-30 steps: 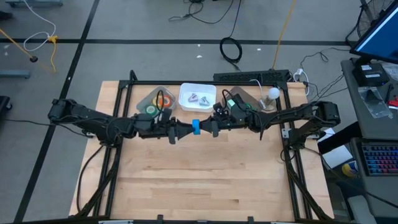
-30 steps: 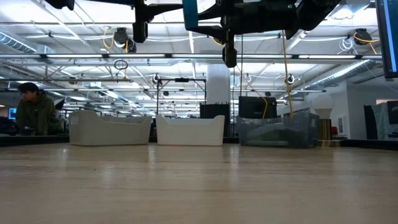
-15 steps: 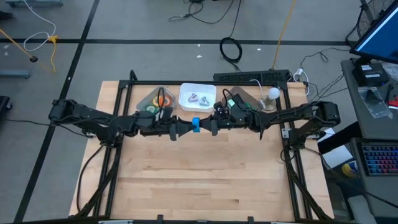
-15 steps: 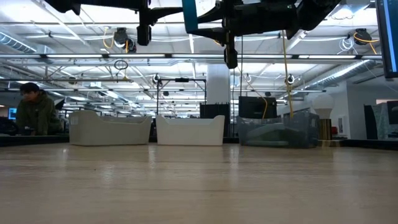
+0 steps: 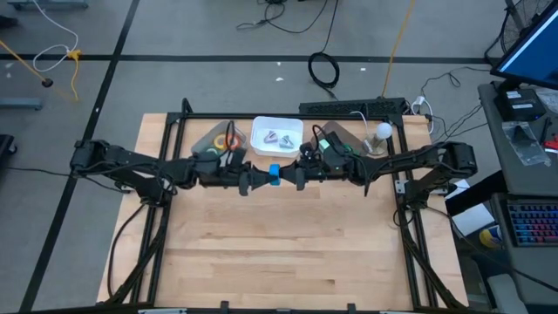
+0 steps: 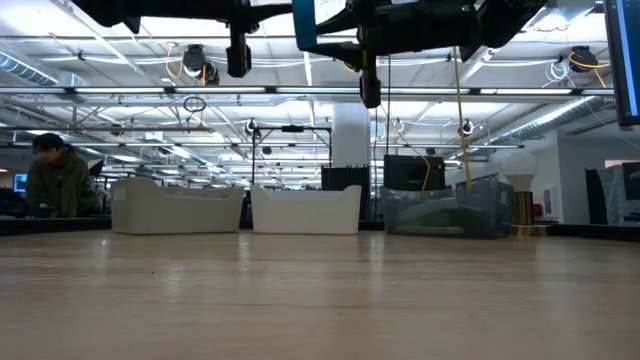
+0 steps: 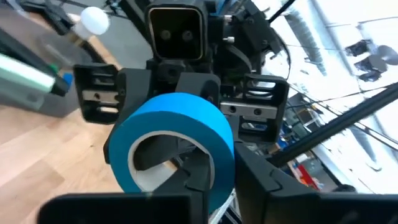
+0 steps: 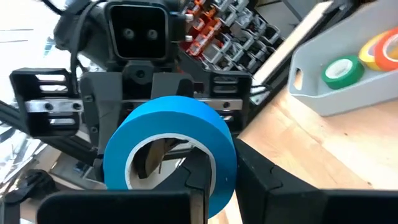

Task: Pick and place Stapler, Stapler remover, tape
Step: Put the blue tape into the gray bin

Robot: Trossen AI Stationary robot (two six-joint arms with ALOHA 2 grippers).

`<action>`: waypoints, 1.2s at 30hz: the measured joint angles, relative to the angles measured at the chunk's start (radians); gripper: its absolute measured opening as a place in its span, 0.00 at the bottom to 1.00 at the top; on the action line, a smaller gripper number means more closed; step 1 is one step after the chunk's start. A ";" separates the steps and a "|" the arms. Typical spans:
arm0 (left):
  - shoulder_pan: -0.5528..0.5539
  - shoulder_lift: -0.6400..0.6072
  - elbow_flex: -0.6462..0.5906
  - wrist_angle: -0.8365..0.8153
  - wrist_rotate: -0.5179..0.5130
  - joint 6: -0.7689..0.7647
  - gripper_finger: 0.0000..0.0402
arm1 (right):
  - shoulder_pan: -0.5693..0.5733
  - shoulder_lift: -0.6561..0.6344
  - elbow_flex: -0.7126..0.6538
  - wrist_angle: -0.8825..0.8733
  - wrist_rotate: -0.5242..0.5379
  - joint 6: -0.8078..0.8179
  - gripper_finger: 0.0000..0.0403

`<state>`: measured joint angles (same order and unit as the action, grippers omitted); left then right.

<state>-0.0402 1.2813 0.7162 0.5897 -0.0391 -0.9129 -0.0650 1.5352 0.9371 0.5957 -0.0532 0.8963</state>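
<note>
The high camera is looking straight down over the whole table. The low one is sitting at tabletop height, facing its far edge. Both wrist cameras are facing each other closely, sharing the blue tape roll.

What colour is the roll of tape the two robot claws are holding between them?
The tape roll is bright blue with a pale core, clearest in the right wrist view.

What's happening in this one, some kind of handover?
It looks like one. Both arms meet above the middle of the table, and the blue tape roll sits between the left gripper and the right gripper, well clear of the tabletop. In both wrist views each gripper's fingers are closed on the roll. The green and yellow rolls lie in the grey tray at the back, next to a white bin holding small metal items.
</note>
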 joint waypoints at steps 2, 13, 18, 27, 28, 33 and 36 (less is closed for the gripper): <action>0.006 -0.001 0.000 0.010 0.020 0.009 0.10 | 0.000 0.000 0.002 0.005 -0.002 -0.007 0.09; 0.014 -0.015 0.000 -0.071 0.068 0.029 0.10 | -0.002 0.000 0.000 -0.072 -0.154 -0.067 0.28; 0.015 -0.059 0.000 -0.206 0.054 0.047 0.10 | -0.001 0.002 -0.003 -0.173 -0.163 -0.132 0.31; 0.030 -0.226 0.001 -0.697 -0.091 0.052 0.10 | -0.001 0.001 -0.002 -0.172 -0.214 -0.150 0.28; 0.033 -0.244 0.000 -0.767 -0.118 0.044 0.10 | 0.000 0.001 -0.002 -0.171 -0.222 -0.150 0.28; 0.066 -0.321 0.000 -1.018 -0.237 0.029 0.10 | 0.000 0.001 -0.002 -0.180 -0.273 -0.150 0.28; 0.107 -0.327 0.000 -1.091 -0.279 0.068 0.10 | 0.000 0.001 -0.002 -0.190 -0.287 -0.144 0.28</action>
<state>0.0673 0.9543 0.7166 -0.5014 -0.3177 -0.8448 -0.0654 1.5360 0.9356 0.4053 -0.3401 0.7520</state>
